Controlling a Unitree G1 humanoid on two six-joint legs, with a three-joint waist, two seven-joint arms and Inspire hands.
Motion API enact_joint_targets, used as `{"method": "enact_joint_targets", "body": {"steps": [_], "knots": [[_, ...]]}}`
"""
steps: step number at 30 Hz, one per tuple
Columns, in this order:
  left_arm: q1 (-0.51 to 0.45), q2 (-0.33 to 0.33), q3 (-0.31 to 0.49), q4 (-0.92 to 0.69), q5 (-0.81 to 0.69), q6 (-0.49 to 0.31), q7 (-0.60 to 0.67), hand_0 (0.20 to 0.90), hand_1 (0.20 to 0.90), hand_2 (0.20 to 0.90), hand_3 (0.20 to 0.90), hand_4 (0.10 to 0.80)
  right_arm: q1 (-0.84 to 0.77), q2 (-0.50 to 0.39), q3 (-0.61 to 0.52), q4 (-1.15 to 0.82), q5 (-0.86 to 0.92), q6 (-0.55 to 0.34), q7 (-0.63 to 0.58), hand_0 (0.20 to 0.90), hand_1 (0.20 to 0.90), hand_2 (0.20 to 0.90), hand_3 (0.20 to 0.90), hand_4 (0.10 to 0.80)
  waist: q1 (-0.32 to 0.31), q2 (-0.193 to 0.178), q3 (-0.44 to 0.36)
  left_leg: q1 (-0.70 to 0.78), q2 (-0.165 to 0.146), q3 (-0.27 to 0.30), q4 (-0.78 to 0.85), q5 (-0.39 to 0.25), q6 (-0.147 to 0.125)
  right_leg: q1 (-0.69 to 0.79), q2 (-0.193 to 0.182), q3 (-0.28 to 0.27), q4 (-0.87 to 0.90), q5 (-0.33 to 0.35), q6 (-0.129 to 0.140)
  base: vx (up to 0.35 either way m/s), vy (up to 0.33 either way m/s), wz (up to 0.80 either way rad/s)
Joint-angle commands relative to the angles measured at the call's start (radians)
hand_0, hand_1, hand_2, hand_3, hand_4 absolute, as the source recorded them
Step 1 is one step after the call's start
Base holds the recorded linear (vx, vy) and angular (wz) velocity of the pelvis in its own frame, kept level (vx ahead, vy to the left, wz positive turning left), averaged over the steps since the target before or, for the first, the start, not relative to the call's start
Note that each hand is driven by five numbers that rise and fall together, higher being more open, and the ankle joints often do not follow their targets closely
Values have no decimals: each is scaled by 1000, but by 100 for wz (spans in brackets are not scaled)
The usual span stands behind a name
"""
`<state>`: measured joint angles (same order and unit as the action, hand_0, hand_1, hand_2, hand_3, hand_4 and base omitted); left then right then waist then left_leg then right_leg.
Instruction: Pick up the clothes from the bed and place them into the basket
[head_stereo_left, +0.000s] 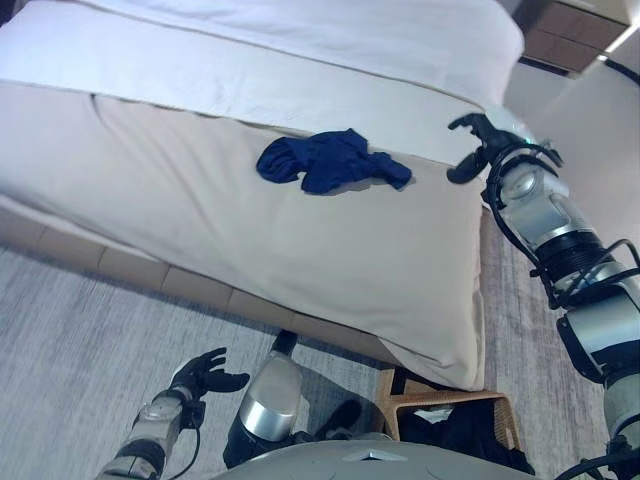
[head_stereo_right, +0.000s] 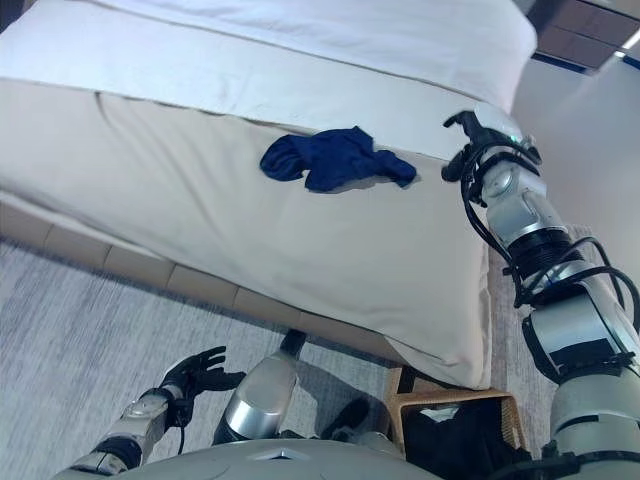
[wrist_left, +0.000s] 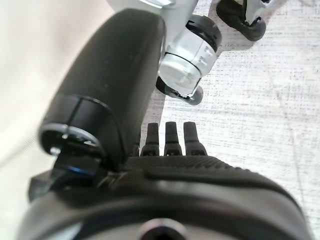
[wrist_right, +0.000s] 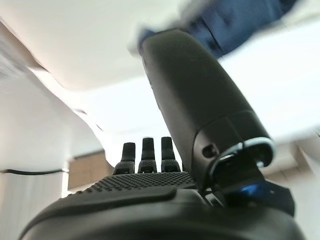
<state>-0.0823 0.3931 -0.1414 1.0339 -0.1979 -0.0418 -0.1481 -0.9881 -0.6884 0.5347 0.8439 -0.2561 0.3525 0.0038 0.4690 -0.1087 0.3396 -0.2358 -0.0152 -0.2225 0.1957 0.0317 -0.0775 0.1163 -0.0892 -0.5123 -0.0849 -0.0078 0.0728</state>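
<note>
A crumpled dark blue garment (head_stereo_left: 330, 161) lies on the beige bed cover (head_stereo_left: 250, 220), right of the bed's middle. My right hand (head_stereo_left: 476, 146) hovers open and empty at the bed's right edge, a short way right of the garment; in the right wrist view its thumb (wrist_right: 195, 100) and straight fingers (wrist_right: 145, 155) point toward the blue cloth (wrist_right: 235, 22). My left hand (head_stereo_left: 208, 374) hangs low over the floor, open and empty, and its fingers (wrist_left: 172, 137) show straight in the left wrist view. A wicker basket (head_stereo_left: 400, 398) with dark clothes (head_stereo_left: 470, 435) inside stands on the floor below the bed's right corner.
White sheets (head_stereo_left: 300, 50) cover the far part of the bed. A grey carpet (head_stereo_left: 70, 340) lies in front of the bed. A wooden piece of furniture (head_stereo_left: 560, 35) stands at the far right, beyond a stretch of pale floor.
</note>
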Motion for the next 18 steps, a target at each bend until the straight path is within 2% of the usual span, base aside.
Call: {"method": "enact_joint_targets", "body": {"steps": [1, 8, 13, 18], "knots": [[0, 116, -50, -29, -55, -15, -3, 900, 900, 900, 900, 800, -255, -17, 55, -2, -17, 22, -158, 900, 900, 900, 900, 800, 79, -30, 77, -62, -37, 2, -16, -74, 58, -24, -52, -25, 201, -75, 3, -175, 61, 28], [-6, 111, -14, -63, -131, -57, -7, 900, 900, 900, 900, 800, -368, -23, 63, 186, -33, 87, -226, 900, 900, 900, 900, 800, 146, 4, 180, -184, -54, 9, 38, -65, 74, -118, -107, -115, 309, -62, 4, -40, 117, 28], [35, 99, 0, -91, -194, -107, -36, 900, 900, 900, 900, 800, -405, -22, 79, 242, -57, 116, -274, 900, 900, 900, 900, 800, 156, 34, 180, -318, -62, -3, 62, -32, 83, -284, -149, -152, 431, -65, 18, -37, 149, 28], [60, 88, -7, -94, -247, -134, -80, 900, 900, 900, 900, 800, -447, -7, 86, 281, 9, 125, -413, 900, 900, 900, 900, 800, 156, 64, 180, -423, -68, -1, 100, -25, 90, -418, -176, -169, 530, -84, 23, -39, 119, 12]]}}
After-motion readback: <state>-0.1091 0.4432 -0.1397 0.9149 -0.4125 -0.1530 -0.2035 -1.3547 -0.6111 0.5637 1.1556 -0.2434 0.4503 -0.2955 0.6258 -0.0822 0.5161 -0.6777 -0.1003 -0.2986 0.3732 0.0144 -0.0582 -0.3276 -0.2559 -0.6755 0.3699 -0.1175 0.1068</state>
